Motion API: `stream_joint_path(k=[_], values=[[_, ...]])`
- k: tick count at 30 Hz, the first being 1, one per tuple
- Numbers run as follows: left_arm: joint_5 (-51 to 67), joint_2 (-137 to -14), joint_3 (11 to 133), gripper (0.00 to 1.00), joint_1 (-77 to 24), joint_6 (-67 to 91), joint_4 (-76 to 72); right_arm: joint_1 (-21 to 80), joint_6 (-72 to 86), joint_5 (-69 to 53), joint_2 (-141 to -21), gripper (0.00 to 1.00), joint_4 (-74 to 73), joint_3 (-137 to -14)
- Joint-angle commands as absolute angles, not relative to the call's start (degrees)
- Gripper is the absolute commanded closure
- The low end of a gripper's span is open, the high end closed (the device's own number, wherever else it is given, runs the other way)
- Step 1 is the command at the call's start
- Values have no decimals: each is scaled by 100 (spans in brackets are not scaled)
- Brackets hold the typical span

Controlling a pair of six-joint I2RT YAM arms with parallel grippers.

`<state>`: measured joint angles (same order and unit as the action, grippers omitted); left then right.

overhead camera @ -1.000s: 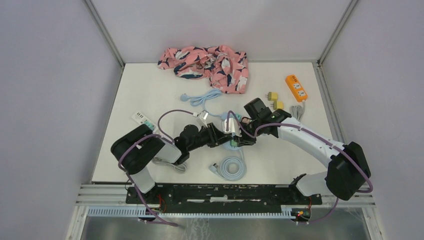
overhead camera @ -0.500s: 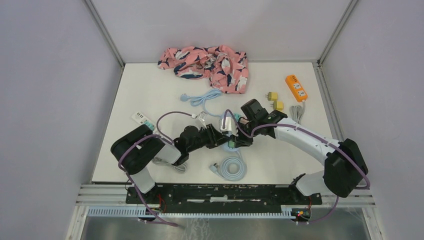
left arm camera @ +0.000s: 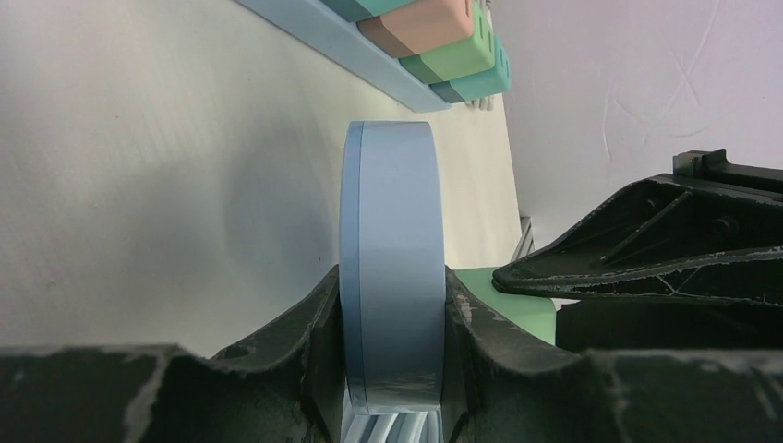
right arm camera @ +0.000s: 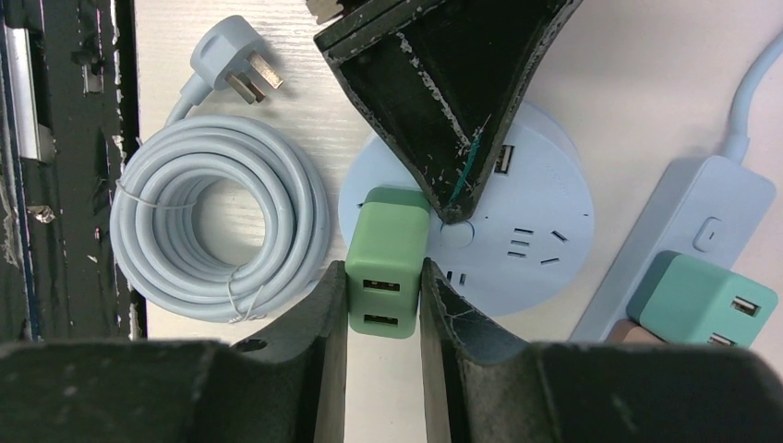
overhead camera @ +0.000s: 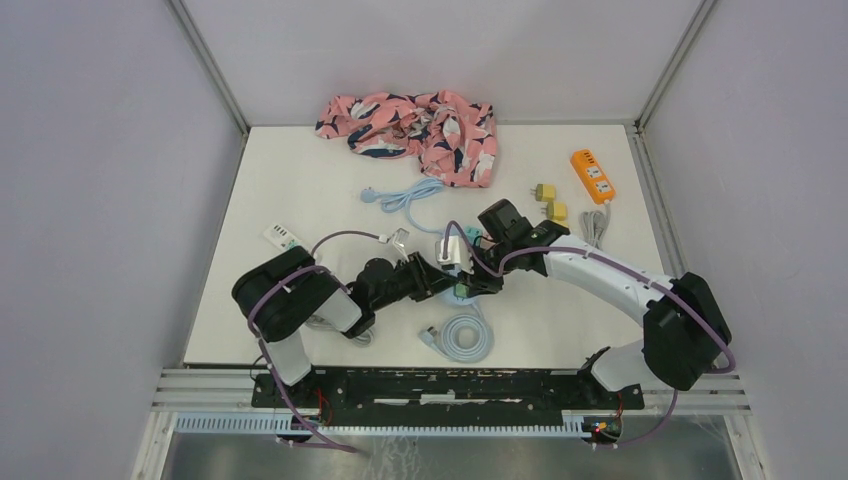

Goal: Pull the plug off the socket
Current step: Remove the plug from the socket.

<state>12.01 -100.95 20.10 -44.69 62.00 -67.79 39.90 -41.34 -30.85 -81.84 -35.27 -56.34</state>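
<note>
The green plug [right arm camera: 386, 263] is a small two-port adapter seated in the round pale-blue socket [right arm camera: 526, 231], which is held up off the table. My right gripper [right arm camera: 382, 277] is shut on the plug, one finger on each side. My left gripper [left arm camera: 392, 318] is shut on the socket's rim [left arm camera: 392, 249], seen edge-on in the left wrist view. One left finger [right arm camera: 443, 101] reaches over the socket's top. From above, both grippers meet at the socket [overhead camera: 462, 292] in the middle of the table, and it is mostly hidden under them.
A coiled grey-blue cable [right arm camera: 217, 226] lies beside the socket. A pale-blue power strip [right arm camera: 688, 208] holding a teal adapter [right arm camera: 692, 300] is on the other side. Farther off are a pink cloth [overhead camera: 415, 125], an orange strip [overhead camera: 592, 175] and yellow adapters [overhead camera: 550, 200].
My left gripper still holds the socket's rim. Both wrists have come down a little.
</note>
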Motion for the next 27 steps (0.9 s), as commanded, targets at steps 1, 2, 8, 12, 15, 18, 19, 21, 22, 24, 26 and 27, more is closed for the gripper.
stream_joint_path(k=[1, 2, 8, 12, 15, 18, 19, 21, 22, 24, 26, 27], values=[[1322, -10140, 2003, 97, -4461, 6502, -7674, 4255, -4457, -3610, -8307, 100, -3714, -5759], [1317, -10152, 2016, 97, -4464, 6491, -7669, 4346, -4322, -3614, -8330, 100, -3615, -5751], [1268, -10151, 2029, 97, -4473, 6367, -7491, 4485, -3132, -3142, -8463, 100, -2791, -5798], [1240, -10138, 1927, 97, -4463, 6313, -7497, 4049, -3374, -3049, -8422, 100, -3024, -5878], [1277, -10166, 1907, 97, -4461, 6294, -7517, 3709, -3814, -3382, -8383, 100, -3376, -5853], [1290, -10223, 1918, 97, -4454, 6301, -7558, 3716, -3993, -3517, -8350, 100, -3441, -5779], [1286, -10236, 1924, 97, -4455, 6308, -7565, 3789, -3954, -3559, -8350, 100, -3445, -5775], [1277, -10287, 1939, 97, -4452, 6334, -7596, 4033, -3891, -3597, -8366, 100, -3399, -5775], [1267, -10310, 1948, 97, -4456, 6351, -7602, 4159, -3830, -3624, -8386, 100, -3348, -5766], [1265, -10350, 1975, 97, -4459, 6372, -7624, 4449, -3727, -3670, -8442, 100, -3291, -5793], [1253, -10371, 1957, 97, -4456, 6384, -7644, 4593, -3678, -3624, -8495, 100, -3291, -5845], [1237, -10371, 1933, 97, -4452, 6377, -7646, 4612, -3668, -3575, -8492, 100, -3306, -5879]])
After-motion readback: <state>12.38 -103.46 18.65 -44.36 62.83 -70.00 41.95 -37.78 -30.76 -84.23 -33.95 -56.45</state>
